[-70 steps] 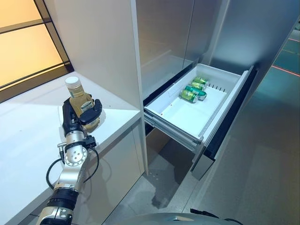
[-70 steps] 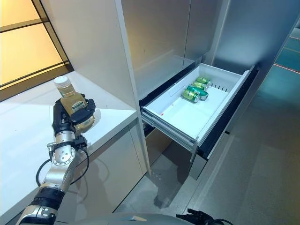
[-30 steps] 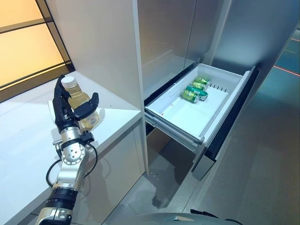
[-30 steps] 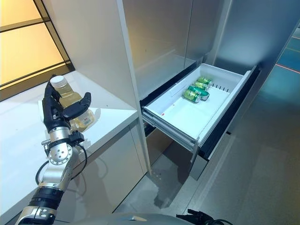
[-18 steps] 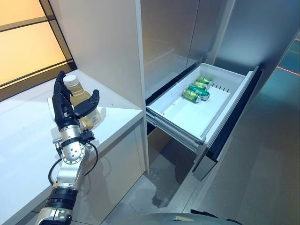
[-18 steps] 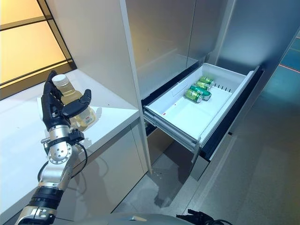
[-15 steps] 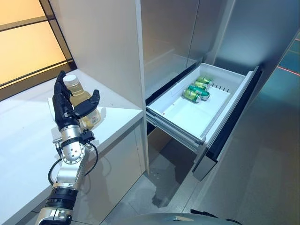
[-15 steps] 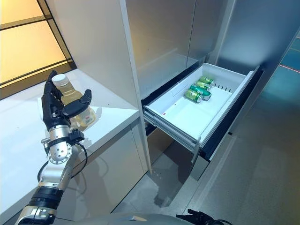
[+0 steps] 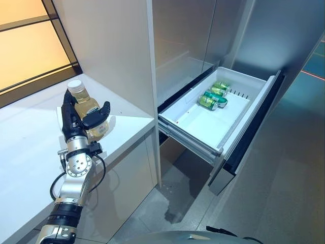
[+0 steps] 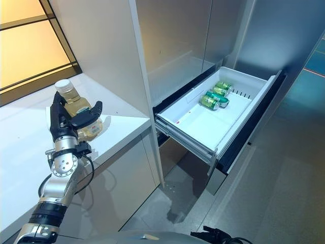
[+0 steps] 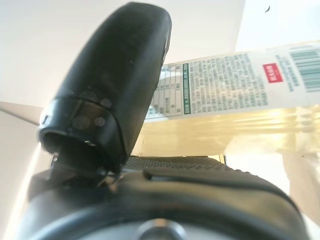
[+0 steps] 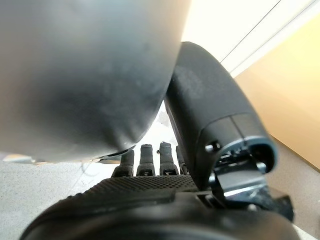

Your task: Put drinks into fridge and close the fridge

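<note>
1. Bottle (image 9: 84,109) of pale yellow drink, white-capped, is being kept upright on the white counter (image 9: 30,147), close to the counter's front edge.
2. The bottle is being surrounded by the open left hand (image 9: 81,123): the fingers are being held round its far side and the thumb (image 11: 107,95) is being held across its labelled front, as the left wrist view is showing.
3. The right hand (image 12: 150,200) is being seen in its own wrist view and at the bottom edge of both eye views; its fingers (image 12: 148,160) are being held out straight and relaxed, with nothing between them and the thumb.
4. To the right of the counter, a white fridge drawer (image 9: 238,132) is being left pulled out, its dark front panel facing away from the counter.
5. Green cans (image 9: 212,96) are being kept lying on their sides at the back of the drawer, close together, well apart from the bottle; the front of the drawer is being left bare.
6. Beyond the counter, a tall grey cabinet wall (image 9: 111,51) is standing directly behind the bottle, and an orange-lit window (image 9: 25,46) is being seen at the counter's far left.
</note>
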Controlling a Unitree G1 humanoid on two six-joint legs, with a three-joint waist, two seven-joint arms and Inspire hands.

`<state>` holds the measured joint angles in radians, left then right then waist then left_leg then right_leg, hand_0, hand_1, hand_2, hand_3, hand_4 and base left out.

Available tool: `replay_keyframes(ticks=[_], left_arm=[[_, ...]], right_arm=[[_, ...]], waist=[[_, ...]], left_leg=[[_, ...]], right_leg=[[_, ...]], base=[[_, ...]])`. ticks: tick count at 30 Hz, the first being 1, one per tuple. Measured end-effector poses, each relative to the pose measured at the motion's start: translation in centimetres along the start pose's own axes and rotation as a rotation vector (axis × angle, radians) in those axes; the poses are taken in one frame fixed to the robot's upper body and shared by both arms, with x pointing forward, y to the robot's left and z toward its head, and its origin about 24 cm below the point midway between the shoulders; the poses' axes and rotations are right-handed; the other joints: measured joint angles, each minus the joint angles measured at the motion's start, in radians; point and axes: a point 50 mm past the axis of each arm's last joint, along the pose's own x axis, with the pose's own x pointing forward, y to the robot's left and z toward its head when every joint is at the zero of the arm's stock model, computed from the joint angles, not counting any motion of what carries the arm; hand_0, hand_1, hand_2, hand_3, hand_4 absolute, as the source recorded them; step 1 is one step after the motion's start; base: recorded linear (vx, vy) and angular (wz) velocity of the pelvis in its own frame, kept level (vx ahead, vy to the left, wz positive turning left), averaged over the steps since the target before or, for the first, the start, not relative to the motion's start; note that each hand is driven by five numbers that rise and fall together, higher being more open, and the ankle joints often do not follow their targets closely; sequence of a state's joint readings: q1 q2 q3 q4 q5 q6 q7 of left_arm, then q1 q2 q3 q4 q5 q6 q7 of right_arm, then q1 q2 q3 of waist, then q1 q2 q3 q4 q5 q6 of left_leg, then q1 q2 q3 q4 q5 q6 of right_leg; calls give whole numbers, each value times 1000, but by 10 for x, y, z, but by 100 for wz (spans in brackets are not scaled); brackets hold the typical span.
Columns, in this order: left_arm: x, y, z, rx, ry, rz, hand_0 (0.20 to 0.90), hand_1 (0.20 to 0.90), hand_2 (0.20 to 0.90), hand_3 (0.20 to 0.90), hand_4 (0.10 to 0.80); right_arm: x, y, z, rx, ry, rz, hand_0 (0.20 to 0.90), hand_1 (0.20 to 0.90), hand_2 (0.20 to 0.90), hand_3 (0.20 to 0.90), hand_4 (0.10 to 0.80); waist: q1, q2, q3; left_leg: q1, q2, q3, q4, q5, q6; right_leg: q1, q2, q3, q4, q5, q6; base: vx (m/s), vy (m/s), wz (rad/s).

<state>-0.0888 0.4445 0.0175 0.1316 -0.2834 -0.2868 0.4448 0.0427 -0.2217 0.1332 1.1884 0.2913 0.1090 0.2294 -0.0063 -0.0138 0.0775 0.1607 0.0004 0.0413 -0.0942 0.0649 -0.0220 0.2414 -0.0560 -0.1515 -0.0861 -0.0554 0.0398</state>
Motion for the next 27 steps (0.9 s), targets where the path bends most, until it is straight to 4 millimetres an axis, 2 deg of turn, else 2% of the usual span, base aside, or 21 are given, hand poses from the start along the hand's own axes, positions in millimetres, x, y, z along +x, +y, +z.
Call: replay_keyframes(ticks=[1,8,20,23,26,27], left_arm=[[0,0,0,0,0,-1,300,300,300,200,100],[0,0,0,-4,3,1,300,300,300,200,100],[-3,-2,-1,-202,19,-7,300,300,300,200,100],[-6,-8,4,-306,20,-90,300,300,300,200,100],[-9,-20,10,-354,-6,-233,300,300,300,200,100],[-11,-27,14,-370,-19,-309,300,300,300,200,100]], right_arm=[[0,0,0,0,0,0,900,900,900,900,800],[0,0,0,0,0,0,900,900,900,900,800],[0,2,4,-7,-31,8,900,900,900,900,800],[-4,14,25,-172,-148,70,900,900,900,900,800],[-19,40,61,-334,-332,172,900,900,900,900,800],[-29,54,80,-371,-432,231,900,900,900,900,800]], waist=[[0,0,0],[0,0,0],[3,-4,2],[3,-9,17],[1,-17,32],[-4,-21,34]], left_leg=[[0,0,0,0,0,0],[-1,0,0,0,0,0],[0,0,-1,0,0,0],[0,1,-1,1,0,0],[-4,0,-3,4,1,0],[-10,0,-3,5,2,1]], right_leg=[[0,0,0,0,0,0],[-1,0,0,0,0,0],[-1,0,0,0,0,0],[-1,0,0,2,0,0],[-5,1,-1,3,0,0],[-8,0,-1,4,0,0]], base=[[0,0,0],[0,0,0],[0,0,0],[-11,-11,0],[-21,-19,0],[0,0,0]])
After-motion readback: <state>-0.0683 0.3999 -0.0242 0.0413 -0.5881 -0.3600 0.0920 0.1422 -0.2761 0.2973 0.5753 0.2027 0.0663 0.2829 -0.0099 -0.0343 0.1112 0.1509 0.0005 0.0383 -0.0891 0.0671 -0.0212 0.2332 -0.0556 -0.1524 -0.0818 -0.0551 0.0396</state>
